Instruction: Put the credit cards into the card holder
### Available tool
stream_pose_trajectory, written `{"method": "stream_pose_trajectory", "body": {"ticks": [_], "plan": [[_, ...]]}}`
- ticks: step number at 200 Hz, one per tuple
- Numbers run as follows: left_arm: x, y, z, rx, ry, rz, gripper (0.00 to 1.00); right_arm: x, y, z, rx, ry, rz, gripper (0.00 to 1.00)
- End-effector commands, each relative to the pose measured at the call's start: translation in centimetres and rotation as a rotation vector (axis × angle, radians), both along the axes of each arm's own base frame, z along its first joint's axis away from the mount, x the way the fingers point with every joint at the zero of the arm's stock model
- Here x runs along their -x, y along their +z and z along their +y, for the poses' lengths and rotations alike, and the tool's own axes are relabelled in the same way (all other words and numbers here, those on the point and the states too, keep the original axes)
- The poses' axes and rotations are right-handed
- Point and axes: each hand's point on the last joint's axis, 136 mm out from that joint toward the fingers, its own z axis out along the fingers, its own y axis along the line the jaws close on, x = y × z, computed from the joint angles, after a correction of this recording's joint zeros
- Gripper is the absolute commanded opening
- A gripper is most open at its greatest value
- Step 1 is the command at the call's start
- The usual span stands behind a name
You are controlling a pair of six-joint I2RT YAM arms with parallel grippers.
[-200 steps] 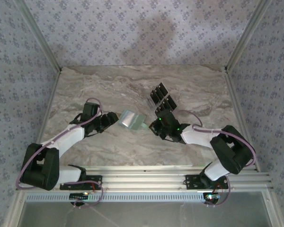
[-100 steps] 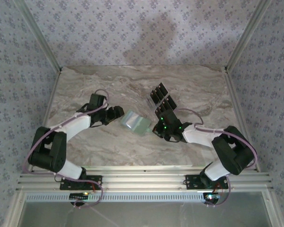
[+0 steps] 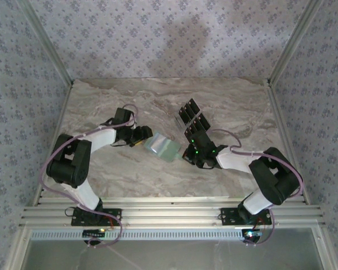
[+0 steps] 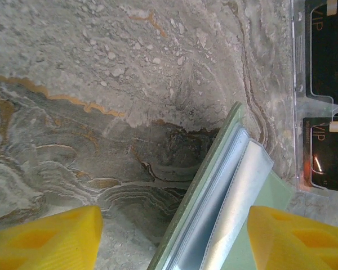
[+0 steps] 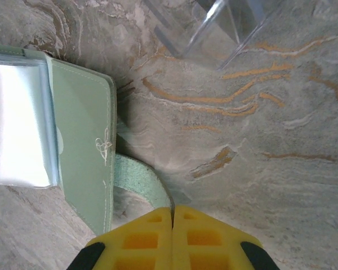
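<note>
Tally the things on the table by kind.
card holder: 1
clear card rack: 1
black cards: at least 2, by the left wrist view
Total: at least 4

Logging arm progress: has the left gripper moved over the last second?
Yes. In the top view the left gripper has shifted right, toward the unmoved clear card rack, up to the card holder.

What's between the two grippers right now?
The card holder, seen in the top view between the left gripper and right gripper, which is shut on its strap.
</note>
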Motion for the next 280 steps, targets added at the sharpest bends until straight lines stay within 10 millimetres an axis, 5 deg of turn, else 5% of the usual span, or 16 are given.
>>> {"method": "stream_pose_trajectory", "body": {"ticks": [1, 129, 174, 206, 245, 280], "plan": [[-0.3, 0.8, -1.5, 0.054, -0.053, -0.013, 0.64, 0.1, -0.6, -0.3, 0.018, 0.010, 0.013, 0.00], [-0.3, 1.5, -2.5, 0.123, -0.064, -0.026, 0.00, -0.2, -1.0, -0.1, 0.023, 0.012, 0.015, 0.00], [0.4, 3.4, -2.3, 0.146, -0.064, -0.071, 0.00, -0.8, 0.0, 1.4, -0.003, 0.081, -0.007, 0.00], [2.3, 5.0, -0.7, 0.101, -0.032, -0.107, 0.00, -1.4, 1.3, 4.0, -0.031, 0.204, -0.024, 0.24], [6.1, 5.9, 0.9, -0.038, -0.012, -0.170, 0.00, -2.3, 2.3, 7.0, -0.053, 0.311, -0.040, 0.37], [7.9, 5.1, 0.6, -0.068, 0.026, -0.186, 0.00, -3.1, 3.9, 7.3, -0.037, 0.340, -0.084, 0.49]]}}
